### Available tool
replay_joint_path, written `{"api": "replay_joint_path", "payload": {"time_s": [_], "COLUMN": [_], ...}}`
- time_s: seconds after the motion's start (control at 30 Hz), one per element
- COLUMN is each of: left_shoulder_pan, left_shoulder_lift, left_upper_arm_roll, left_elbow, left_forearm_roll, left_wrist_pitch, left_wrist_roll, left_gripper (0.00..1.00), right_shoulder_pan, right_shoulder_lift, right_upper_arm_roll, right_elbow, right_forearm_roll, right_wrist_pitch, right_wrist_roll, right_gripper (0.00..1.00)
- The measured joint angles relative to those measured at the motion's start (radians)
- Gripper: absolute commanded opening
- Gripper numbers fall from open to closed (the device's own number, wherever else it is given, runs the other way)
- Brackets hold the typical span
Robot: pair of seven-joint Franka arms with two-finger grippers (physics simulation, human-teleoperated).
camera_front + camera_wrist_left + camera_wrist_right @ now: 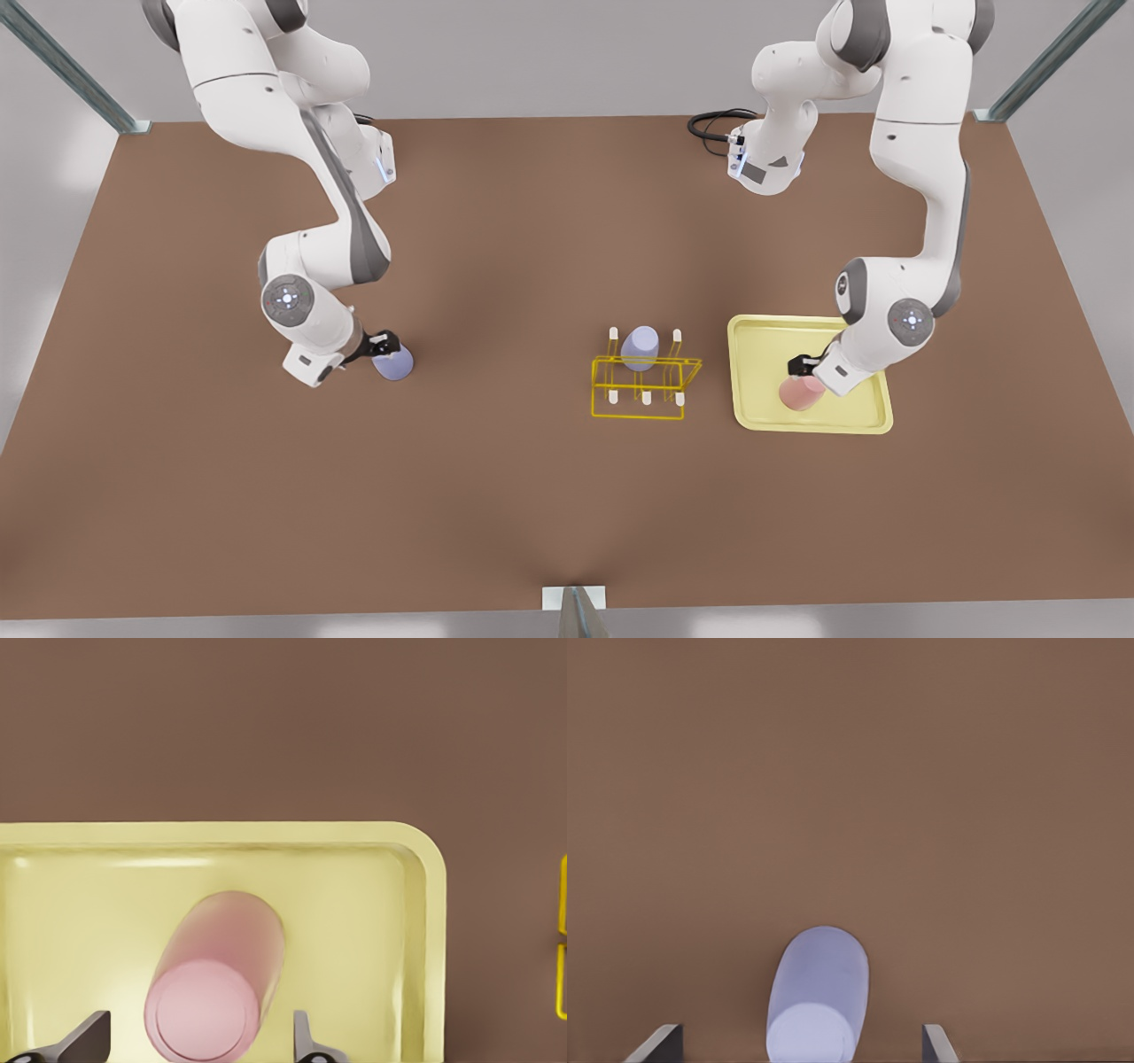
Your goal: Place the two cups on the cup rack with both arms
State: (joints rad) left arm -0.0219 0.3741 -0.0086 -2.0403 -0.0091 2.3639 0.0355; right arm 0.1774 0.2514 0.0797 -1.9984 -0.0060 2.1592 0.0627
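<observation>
Two white jointed robot arms work over a brown tabletop (532,496). The left gripper (199,1041) – on the front view's right – hangs over a pale yellow square tray (762,416), fingers spread wide either side of a small pink tapered cup (217,979) standing in the tray, not gripping it. The right gripper (802,1045), on the front view's left, straddles a lavender-blue tapered cup (818,997) on the bare table, likewise open. Between them stands a small yellow wire-frame cup rack (642,385) – a second lavender cup (640,347) already sits on its pegs.
</observation>
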Motion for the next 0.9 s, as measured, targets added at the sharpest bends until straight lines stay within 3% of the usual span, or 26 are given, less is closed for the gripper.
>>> {"api": "replay_joint_path", "payload": {"time_s": [0.27, 0.57, 0.67, 0.9], "left_shoulder_pan": [-0.004, -0.005, -0.005, -0.006], "left_shoulder_lift": [0.070, 0.093, 0.087, 0.090], "left_upper_arm_roll": [0.001, 0.015, 0.015, 0.015], "left_elbow": [-0.017, -0.017, -0.017, -0.012], "left_forearm_roll": [0.000, -0.001, -0.001, -0.002], "left_wrist_pitch": [0.068, 0.097, 0.098, 0.100], "left_wrist_roll": [0.012, 0.020, 0.021, 0.025], "left_gripper": [1.00, 1.00, 0.88, 0.89], "right_shoulder_pan": [0.001, 0.010, 0.019, 0.020], "right_shoulder_lift": [-0.027, 0.032, 0.043, 0.066], "right_upper_arm_roll": [0.000, 0.000, 0.000, 0.000], "right_elbow": [-0.144, -0.164, -0.183, -0.217], "right_forearm_roll": [0.013, 0.013, 0.013, 0.012], "right_wrist_pitch": [0.124, 0.187, 0.206, 0.274], "right_wrist_roll": [0.055, 0.094, 0.103, 0.120], "right_gripper": [1.00, 1.00, 1.00, 1.00]}}
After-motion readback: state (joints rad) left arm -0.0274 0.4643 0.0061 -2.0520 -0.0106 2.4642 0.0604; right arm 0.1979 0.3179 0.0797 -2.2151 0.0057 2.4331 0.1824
